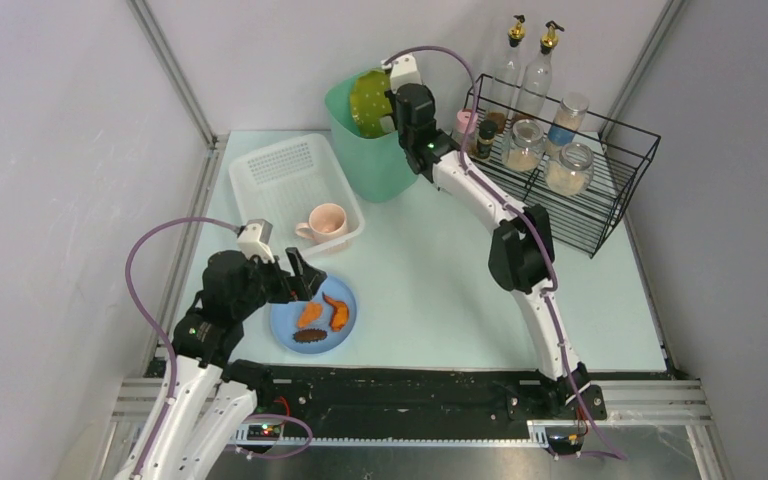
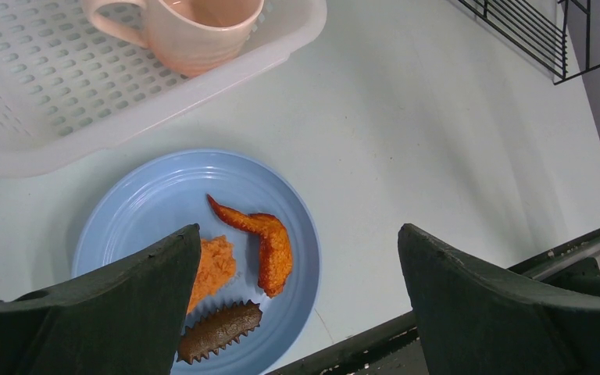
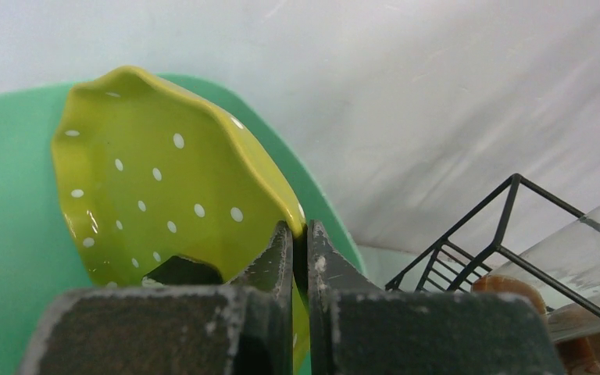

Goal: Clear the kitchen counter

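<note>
The pale mint kitchen counter (image 1: 430,280) holds a blue plate (image 1: 285,325) near the front left, with an orange chicken wing (image 2: 264,242), an orange lump (image 2: 215,266) and a brown spiky piece (image 2: 219,331) on it. My left gripper (image 1: 305,280) is open and empty, hovering well above the plate (image 2: 148,203). My right gripper (image 1: 392,110) is shut on the rim of a lime-green dotted plate (image 3: 148,180), holding it tilted over the green bin (image 1: 370,160) at the back. The lime plate also shows in the top view (image 1: 368,102).
A white perforated basket (image 1: 280,175) at the back left holds a pink mug (image 1: 325,222). A black wire rack (image 1: 580,190) at the back right holds jars and bottles. A black front rail (image 1: 410,385) edges the counter.
</note>
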`<act>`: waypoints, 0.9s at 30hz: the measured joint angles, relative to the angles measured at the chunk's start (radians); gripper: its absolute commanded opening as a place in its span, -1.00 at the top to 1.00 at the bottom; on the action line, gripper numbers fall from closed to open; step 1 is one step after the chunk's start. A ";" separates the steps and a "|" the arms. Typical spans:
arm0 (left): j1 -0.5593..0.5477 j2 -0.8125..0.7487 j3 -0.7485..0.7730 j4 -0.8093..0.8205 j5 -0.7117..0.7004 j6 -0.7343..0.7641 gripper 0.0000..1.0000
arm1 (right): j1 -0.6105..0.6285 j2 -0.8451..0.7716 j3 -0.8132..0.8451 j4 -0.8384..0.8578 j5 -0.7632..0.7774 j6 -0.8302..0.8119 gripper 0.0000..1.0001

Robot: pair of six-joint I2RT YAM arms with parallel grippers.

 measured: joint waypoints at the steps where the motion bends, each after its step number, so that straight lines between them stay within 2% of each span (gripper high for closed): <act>1: 0.000 0.000 0.000 0.000 0.000 0.000 -0.99 | 0.005 0.000 -0.006 0.000 0.000 -0.016 1.00; 9: 0.000 0.000 0.000 0.000 0.000 0.000 -0.99 | 0.046 -0.012 -0.043 -0.006 -0.006 -0.082 1.00; 16: 0.000 -0.002 0.000 0.000 0.000 0.000 -0.99 | 0.063 -0.082 -0.074 -0.118 -0.005 -0.082 1.00; 27: 0.000 -0.004 0.000 0.000 -0.001 0.000 -0.99 | 0.066 -0.312 -0.198 -0.247 0.017 -0.061 1.00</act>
